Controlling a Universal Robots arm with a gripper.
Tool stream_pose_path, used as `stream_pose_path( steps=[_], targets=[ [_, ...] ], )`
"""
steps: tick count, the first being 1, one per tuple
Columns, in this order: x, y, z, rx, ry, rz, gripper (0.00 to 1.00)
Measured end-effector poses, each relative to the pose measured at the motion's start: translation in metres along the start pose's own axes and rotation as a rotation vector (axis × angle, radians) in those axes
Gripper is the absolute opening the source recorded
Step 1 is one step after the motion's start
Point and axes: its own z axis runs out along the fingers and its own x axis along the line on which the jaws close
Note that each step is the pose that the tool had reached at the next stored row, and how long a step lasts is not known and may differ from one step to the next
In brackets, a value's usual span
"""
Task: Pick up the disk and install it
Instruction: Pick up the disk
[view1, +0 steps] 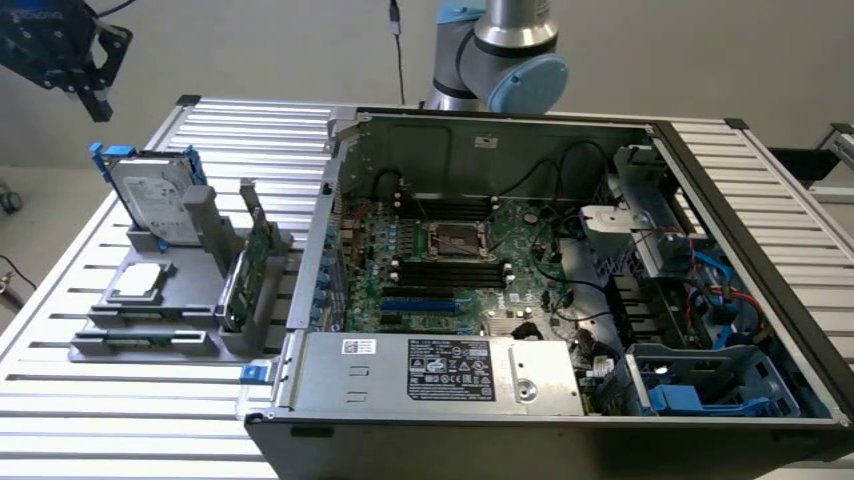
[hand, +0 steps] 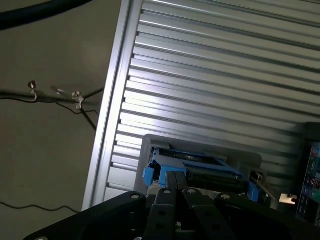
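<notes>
**Empty gripper (view1: 96, 105) closed tight above racked disk (view1: 151, 195)**

The gripper hung in the air at the far end of the exterior view's left, over the table edge, and held nothing. In the wrist view the gripper (hand: 175, 179) had both fingers pressed together, with no gap and nothing between them.

The disk sat lower down, slightly toward the exterior view's right of the gripper, well apart from it and untouched. It stood on edge, leaning back, in a grey stand (view1: 200, 215) on the slatted aluminium table (view1: 80, 400). Its white label side was showing, the blue carrier framed it, and blue tabs stuck up at the top. The disk was not in the case. The wrist view caught the disk (hand: 200, 167) edge-on just past the fingertips, with blue carrier ends on both sides and the grey stand around it.

Nearer on the same fixture, a small square silver chip (view1: 143, 283) lay flat on a grey tray. A thin green circuit card (view1: 254, 262) stood upright in a slot between the stand and the computer case.

The open computer case (view1: 507, 130) took up the middle and the exterior view's right of the table, with its inside exposed. Inside were a motherboard (view1: 441, 270) with a CPU socket (view1: 454, 240), and black cables. A silver power supply (view1: 441, 370) with a label ran along the near edge. A blue drive cage (view1: 701, 385) sat in the near corner at the exterior view's right. The arm's base column (view1: 501, 50) rose behind the far wall of the case.
</notes>
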Motion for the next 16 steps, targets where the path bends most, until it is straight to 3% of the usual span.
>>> stream_pose_path(
  steps=[16],
  targets=[
    [0.0, 0.0, 0.0, -0.0003, 0.0019, -0.039, 0.11]
  ],
)
